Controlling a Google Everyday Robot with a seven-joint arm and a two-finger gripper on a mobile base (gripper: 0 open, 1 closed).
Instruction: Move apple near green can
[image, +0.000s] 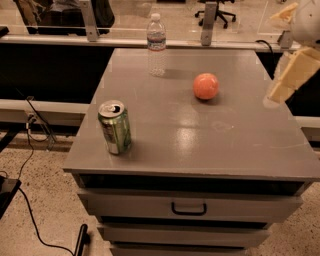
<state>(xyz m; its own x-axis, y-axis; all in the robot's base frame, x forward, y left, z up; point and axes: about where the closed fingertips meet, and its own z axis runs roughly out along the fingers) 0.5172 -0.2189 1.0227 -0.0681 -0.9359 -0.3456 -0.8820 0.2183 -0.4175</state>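
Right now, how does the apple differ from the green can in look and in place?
The apple is round and orange-red; the green can is a taller upright cylinder with a silver top. The apple lies toward the back, right of centre; the green can stands near the front left corner. Both rest on the table, untouched by the gripper, which hovers at the right edge.
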